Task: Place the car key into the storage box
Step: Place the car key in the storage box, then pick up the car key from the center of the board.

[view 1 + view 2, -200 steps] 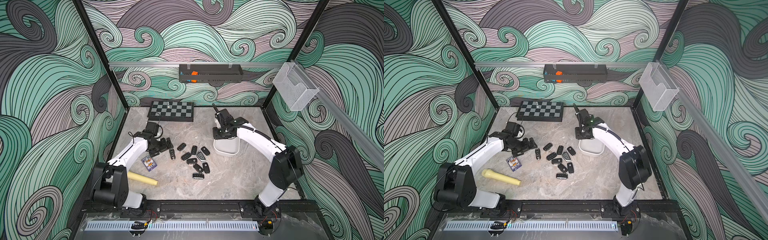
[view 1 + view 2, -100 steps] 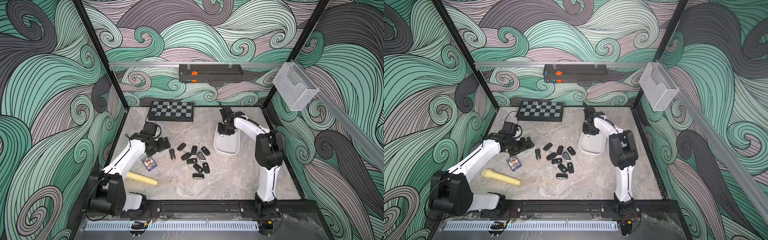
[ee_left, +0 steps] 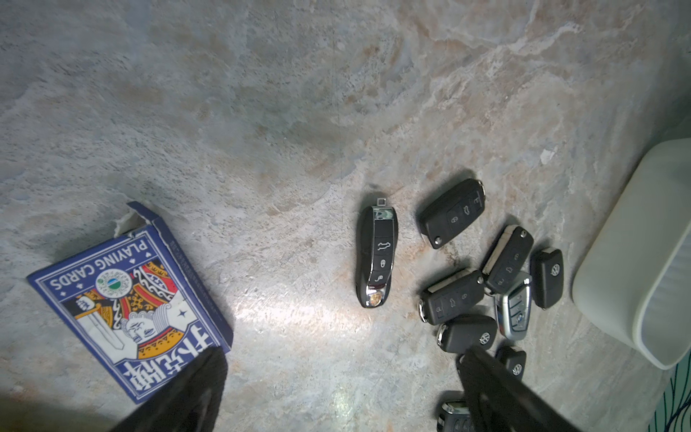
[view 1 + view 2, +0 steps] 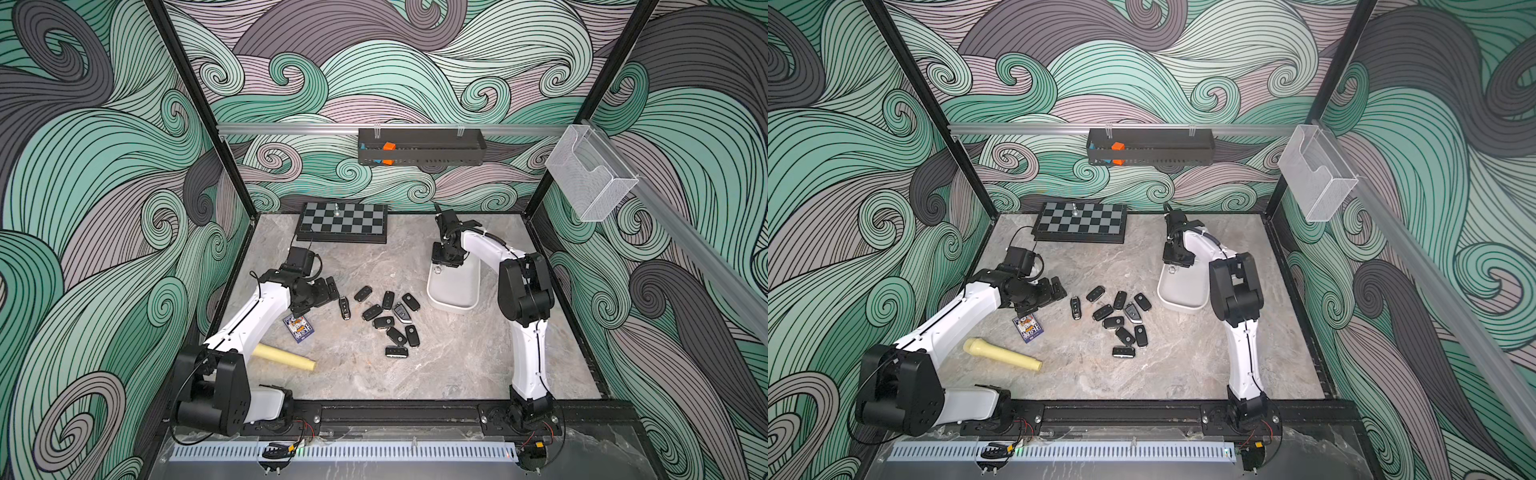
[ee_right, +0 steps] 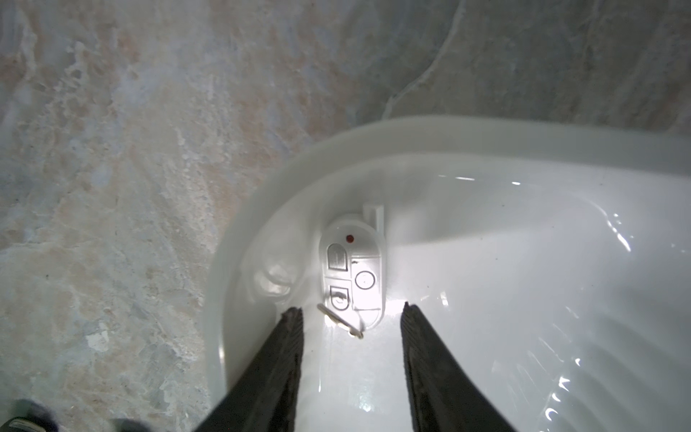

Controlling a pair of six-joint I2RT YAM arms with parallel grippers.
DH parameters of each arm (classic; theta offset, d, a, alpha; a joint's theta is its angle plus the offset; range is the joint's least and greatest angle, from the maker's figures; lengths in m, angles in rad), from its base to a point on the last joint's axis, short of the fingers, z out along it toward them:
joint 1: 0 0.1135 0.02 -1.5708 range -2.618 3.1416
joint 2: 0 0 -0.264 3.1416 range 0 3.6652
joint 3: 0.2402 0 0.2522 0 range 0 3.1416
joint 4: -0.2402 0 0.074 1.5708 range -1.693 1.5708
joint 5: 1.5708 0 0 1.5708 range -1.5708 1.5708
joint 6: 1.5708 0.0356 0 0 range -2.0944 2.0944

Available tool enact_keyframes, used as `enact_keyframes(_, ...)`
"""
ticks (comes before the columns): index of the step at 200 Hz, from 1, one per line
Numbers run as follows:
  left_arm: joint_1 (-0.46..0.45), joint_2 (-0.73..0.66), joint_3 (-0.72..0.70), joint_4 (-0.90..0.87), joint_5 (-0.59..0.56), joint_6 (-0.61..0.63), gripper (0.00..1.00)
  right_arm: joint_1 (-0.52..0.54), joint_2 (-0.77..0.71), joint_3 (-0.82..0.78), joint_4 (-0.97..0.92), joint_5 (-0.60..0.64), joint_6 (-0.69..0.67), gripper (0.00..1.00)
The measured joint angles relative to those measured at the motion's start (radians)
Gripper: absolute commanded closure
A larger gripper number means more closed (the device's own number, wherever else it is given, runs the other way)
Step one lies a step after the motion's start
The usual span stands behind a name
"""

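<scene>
The white storage box (image 4: 455,293) (image 4: 1185,297) stands right of centre on the marble table. A white car key (image 5: 352,275) with grey buttons lies loose on the box floor at its far end, also showing as a small pale shape in a top view (image 4: 436,270). My right gripper (image 5: 351,310) (image 4: 445,266) hangs over that end, open, its fingertips either side of the key and not touching it. Several black car keys (image 4: 388,316) (image 3: 486,284) lie in a loose cluster left of the box. My left gripper (image 3: 342,357) (image 4: 328,291) is open and empty, just left of a black-and-chrome key (image 3: 377,258).
A blue playing-card box (image 4: 297,328) (image 3: 127,299) and a yellow cylinder (image 4: 286,359) lie by the left arm. A chessboard (image 4: 343,222) lies at the back. A black tray (image 4: 419,151) and a clear mesh basket (image 4: 590,178) hang on the walls.
The right gripper's jaws have parted over the far end of the box, and its elbow has swung away from the right wall. The left gripper has drawn back slightly to the left.
</scene>
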Motion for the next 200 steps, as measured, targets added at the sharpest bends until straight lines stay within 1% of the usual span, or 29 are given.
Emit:
enact_keyframes(18, 0.000, 0.000, -0.001, 0.000, 0.000, -0.005, 0.01, 0.000, 0.000, 0.002, -0.003, -0.004, 0.003, 0.47)
enact_keyframes(40, 0.000, -0.008, -0.009, 0.000, 0.001, -0.010, 0.01, -0.001, -0.009, -0.008, -0.004, -0.014, 0.002, 0.47)
enact_keyframes(67, 0.000, -0.022, -0.013, 0.000, 0.004, -0.012, 0.01, -0.001, -0.076, -0.059, -0.007, -0.032, 0.004, 0.46)
enact_keyframes(140, -0.004, -0.025, -0.013, 0.000, 0.067, 0.003, 0.01, 0.026, -0.462, -0.326, 0.018, -0.079, 0.011, 0.43)
enact_keyframes(200, -0.019, -0.010, -0.033, 0.006, 0.140, 0.016, 0.01, 0.105, -0.752, -0.568, 0.033, -0.151, -0.015, 0.42)
